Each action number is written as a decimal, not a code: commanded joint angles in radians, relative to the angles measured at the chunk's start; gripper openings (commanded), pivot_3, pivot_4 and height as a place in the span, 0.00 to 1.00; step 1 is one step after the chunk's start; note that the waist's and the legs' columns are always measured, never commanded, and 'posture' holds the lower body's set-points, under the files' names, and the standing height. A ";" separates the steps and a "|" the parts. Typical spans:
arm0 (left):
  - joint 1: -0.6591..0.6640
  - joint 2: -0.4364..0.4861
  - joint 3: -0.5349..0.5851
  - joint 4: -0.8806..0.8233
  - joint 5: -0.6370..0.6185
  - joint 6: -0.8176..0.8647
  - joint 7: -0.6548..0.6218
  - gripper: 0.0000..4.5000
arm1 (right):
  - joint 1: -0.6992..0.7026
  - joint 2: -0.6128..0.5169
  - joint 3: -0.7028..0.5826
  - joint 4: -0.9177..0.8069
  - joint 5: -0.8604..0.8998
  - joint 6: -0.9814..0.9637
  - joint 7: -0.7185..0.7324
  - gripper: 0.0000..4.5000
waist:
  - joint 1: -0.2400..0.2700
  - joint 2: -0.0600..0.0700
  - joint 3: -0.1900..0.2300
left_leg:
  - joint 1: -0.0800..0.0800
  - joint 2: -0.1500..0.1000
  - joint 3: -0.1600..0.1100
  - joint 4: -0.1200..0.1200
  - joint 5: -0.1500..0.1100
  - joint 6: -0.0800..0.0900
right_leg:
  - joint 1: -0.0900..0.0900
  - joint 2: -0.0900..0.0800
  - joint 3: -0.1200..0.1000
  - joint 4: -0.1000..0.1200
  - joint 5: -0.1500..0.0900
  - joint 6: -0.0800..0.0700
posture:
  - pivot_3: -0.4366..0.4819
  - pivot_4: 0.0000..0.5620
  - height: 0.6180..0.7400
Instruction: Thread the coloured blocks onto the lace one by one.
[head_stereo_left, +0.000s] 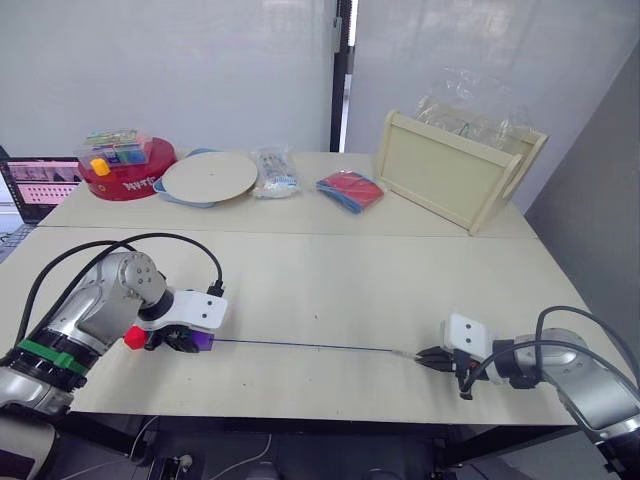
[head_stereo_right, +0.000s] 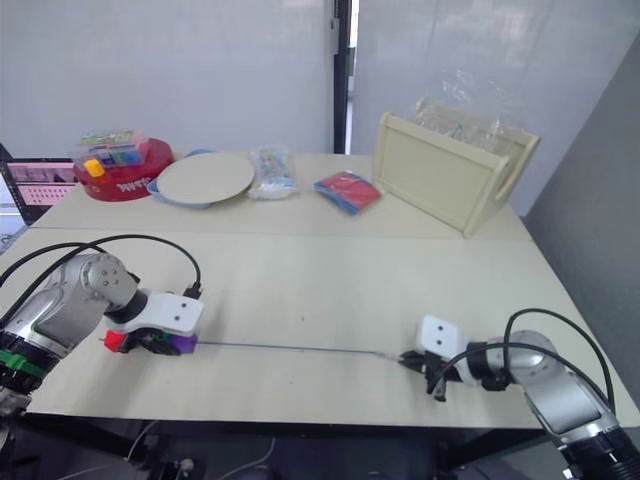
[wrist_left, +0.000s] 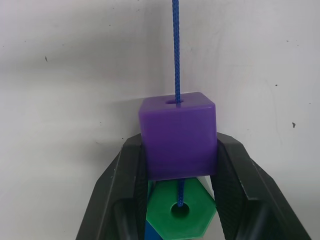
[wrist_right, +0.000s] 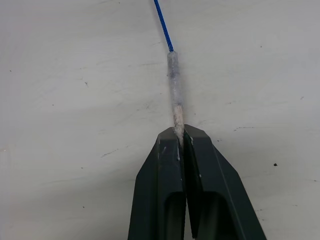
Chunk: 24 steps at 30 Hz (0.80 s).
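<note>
1. The left gripper (wrist_left: 178, 167) has its jaws clamped on the purple block (wrist_left: 178, 135).
2. The lace (wrist_left: 175, 50) enters that block's top hole.
3. Deeper between the jaws sits the green block (wrist_left: 180, 212), lace through it.
4. The pale bench (wrist_left: 65, 75) lies beyond.

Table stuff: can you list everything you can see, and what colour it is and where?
purple block: 1, on the lace, between the left gripper's fingers
green block: 1, on the lace behind the purple block
red block: 1, at the left gripper
lace: 1, blue, stretched across the near table
round tub: 1, red, far left
plate: 1, pale, beside the tub
wooden tray: 1, far right
left gripper: holds the purple block
right gripper: pinches the lace's tip
</note>
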 joint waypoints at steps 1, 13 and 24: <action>-0.023 0.010 -0.006 0.037 0.054 -0.010 0.020 0.28 | 0.040 -0.040 0.008 0.099 -0.091 0.040 -0.032 0.00 | 0.000 0.000 0.000 | 0.000 0.000 0.000 0.000 0.000 0.000 | 0.000 0.000 0.000 0.000 0.000 0.000 | 0.48 0.27 1.00; -0.099 0.032 -0.007 0.136 0.086 -0.068 0.008 0.28 | -0.009 -0.033 0.023 0.066 -0.080 0.083 -0.030 0.00 | -0.006 -0.003 0.000 | -0.002 0.000 0.000 0.000 0.000 0.000 | -0.002 0.000 0.000 0.000 0.000 0.000 | 0.48 0.27 1.00; -0.088 -0.009 -0.007 0.130 0.103 -0.047 0.006 0.28 | -0.050 -0.007 0.049 0.125 -0.122 0.072 -0.042 0.00 | -0.005 -0.006 0.000 | -0.003 0.000 0.000 0.000 0.000 0.000 | -0.003 0.000 0.000 0.000 0.000 0.000 | 0.48 0.27 1.00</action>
